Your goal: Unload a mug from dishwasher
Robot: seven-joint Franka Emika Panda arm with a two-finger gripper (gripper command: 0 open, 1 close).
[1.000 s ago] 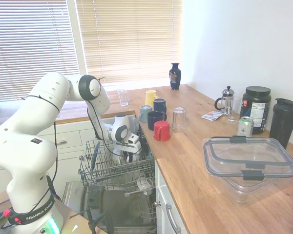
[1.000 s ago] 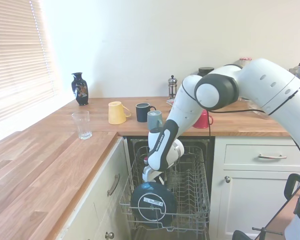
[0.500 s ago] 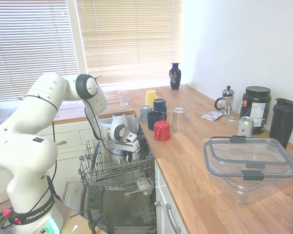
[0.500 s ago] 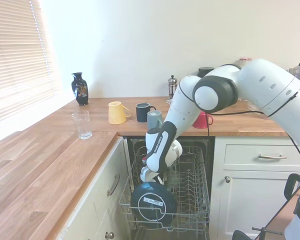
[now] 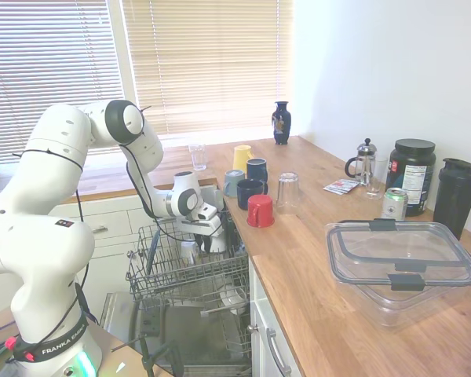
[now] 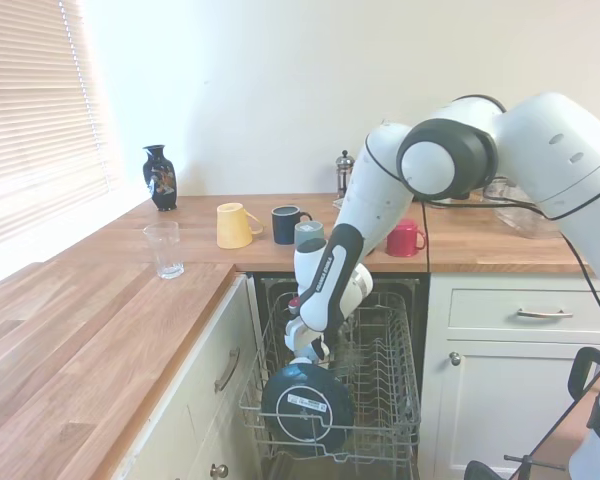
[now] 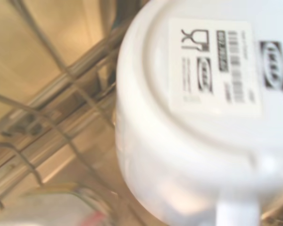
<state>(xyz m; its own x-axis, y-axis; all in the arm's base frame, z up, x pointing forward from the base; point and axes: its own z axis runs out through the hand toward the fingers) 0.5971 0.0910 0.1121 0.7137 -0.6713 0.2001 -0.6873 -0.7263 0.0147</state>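
- Change since a second ago: elbow swung up and back, and the wrist has risen slightly in the second exterior view. The gripper (image 5: 210,240) is still low over the back of the dishwasher (image 6: 385,385) rack.
- Judgement: looks like the start of a lift-out. The mug is not clear of the rack yet, so the unload is still early.
- Jaws: open or closed, cannot tell. The hand and wires hide them in both exterior views.
- The mug (image 7: 203,117) is upside down in the rack, with its labelled base facing the wrist camera and its handle showing.
- Rack wires run just beside the mug wall, a snag risk on the way up.
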